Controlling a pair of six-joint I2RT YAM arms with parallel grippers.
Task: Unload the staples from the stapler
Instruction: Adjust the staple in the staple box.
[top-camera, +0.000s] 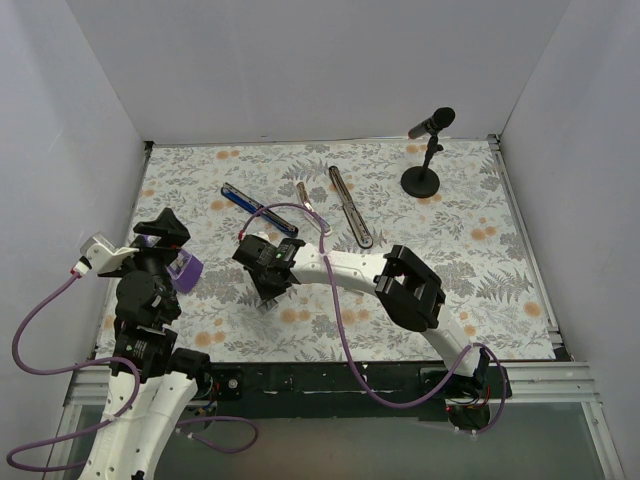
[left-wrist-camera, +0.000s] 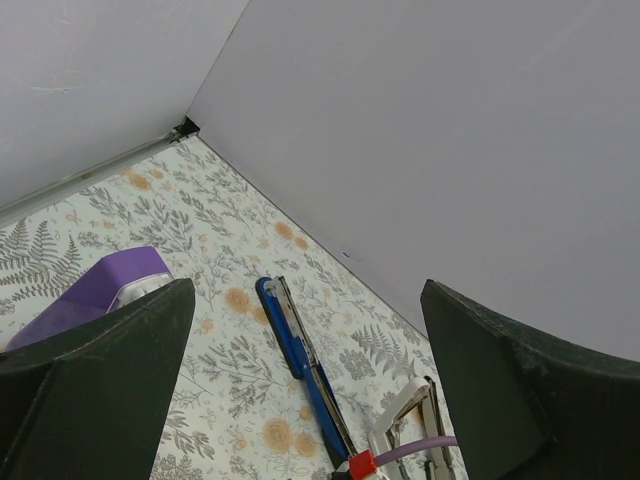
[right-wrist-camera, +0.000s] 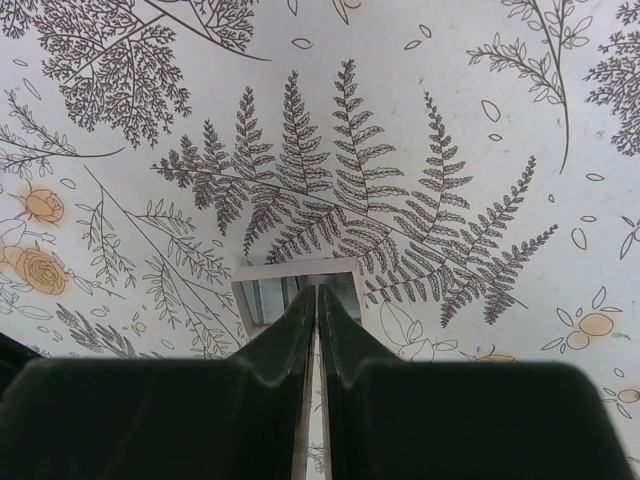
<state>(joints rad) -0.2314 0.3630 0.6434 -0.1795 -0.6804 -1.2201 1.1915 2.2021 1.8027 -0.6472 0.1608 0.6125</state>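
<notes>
The staples (right-wrist-camera: 268, 293) are clamped at the tips of your right pincer (right-wrist-camera: 317, 292), near the stapler (top-camera: 257, 210) lying opened out on the table. Your left pincer (top-camera: 163, 232) is spread wide beside the purple block (top-camera: 186, 270)

Bare cloth (top-camera: 480, 270) open along right side, microphone stand (top-camera: 421, 178) in the far right corner, stapler (top-camera: 256, 210) splayed across far middle, purple block (top-camera: 187, 271) just beside left gripper (top-camera: 160, 234), right arm (top-camera: 350, 268) spanning centre

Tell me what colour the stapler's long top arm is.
The stapler arm is blue, clearest in the left wrist view.
</notes>
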